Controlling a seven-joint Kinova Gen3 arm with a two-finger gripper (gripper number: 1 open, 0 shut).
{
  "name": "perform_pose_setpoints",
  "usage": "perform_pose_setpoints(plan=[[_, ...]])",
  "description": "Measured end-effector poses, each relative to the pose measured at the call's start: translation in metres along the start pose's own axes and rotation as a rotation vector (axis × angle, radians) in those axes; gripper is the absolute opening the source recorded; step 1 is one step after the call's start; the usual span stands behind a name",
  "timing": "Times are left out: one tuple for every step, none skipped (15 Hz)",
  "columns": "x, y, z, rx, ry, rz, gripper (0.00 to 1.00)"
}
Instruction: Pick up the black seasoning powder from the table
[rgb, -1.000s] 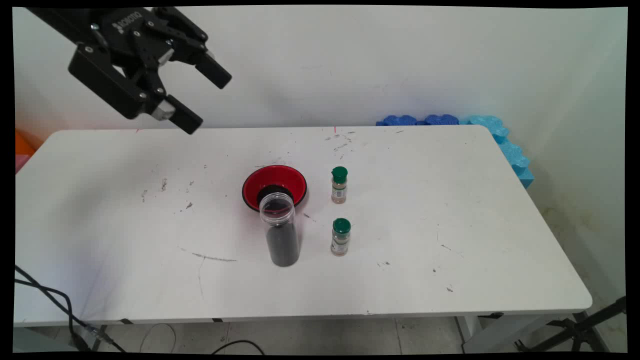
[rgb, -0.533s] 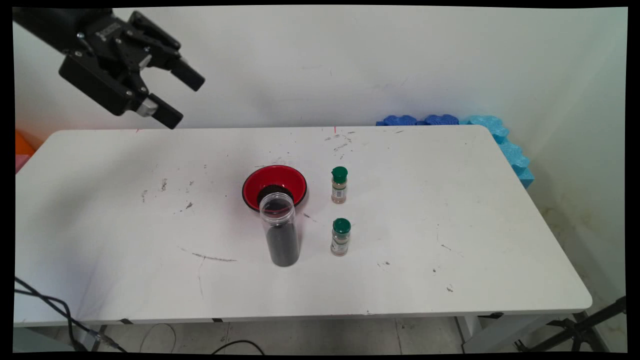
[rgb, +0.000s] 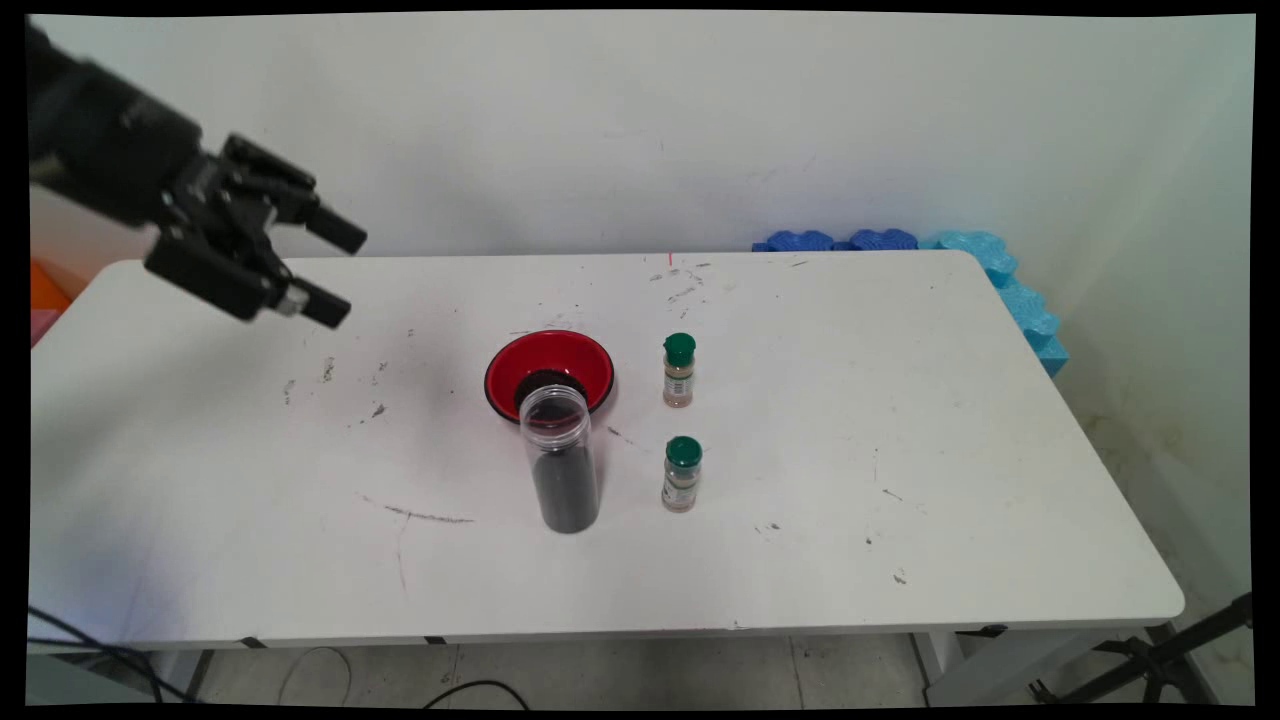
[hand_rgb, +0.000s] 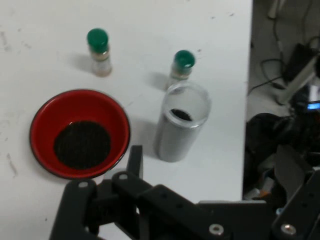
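Tool (rgb: 340, 277) lower than before, fingers spread, empty, left of round red bowl (rgb: 549, 371) and clear cylindrical jar (rgb: 563, 460).

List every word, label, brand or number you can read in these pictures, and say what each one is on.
No text can be read.
Far spice jar: its paper label is too small to read.
Near spice jar: label print also too small and blurred.
Clear jar, red bowl and hand: no lettering shows.
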Motion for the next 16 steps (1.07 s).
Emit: perform_pose_setpoints(plan=[[-0.01,0.001,0.006,0.016,-0.001,-0.008,1.0],[-0.019,0.0,0.014,0.029,-0.001,-0.014,1.0],[-0.026,0.0,0.02,0.039,-0.001,-0.018,1.0],[-0.031,0.0,0.025,0.044,0.0,-0.021,1.0],[-0.037,-0.001,0.032,0.05,0.002,-0.024,1.0],[-0.04,-0.001,0.037,0.053,0.003,-0.026,1.0],[-0.047,-0.002,0.046,0.057,0.004,-0.029,1.0],[-0.051,-0.002,0.053,0.058,0.005,-0.03,1.0],[-0.057,-0.002,0.062,0.058,0.006,-0.032,1.0],[-0.061,-0.002,0.07,0.054,0.004,-0.032,1.0],[-0.066,-0.001,0.079,0.051,0.002,-0.031,1.0],[-0.07,-0.001,0.087,0.048,-0.001,-0.031,1.0],[-0.073,0.0,0.092,0.047,-0.002,-0.031,1.0],[-0.075,0.0,0.097,0.046,-0.003,-0.031,1.0],[-0.078,0.0,0.105,0.044,-0.004,-0.031,1.0],[-0.082,0.001,0.114,0.04,-0.004,-0.029,1.0]])
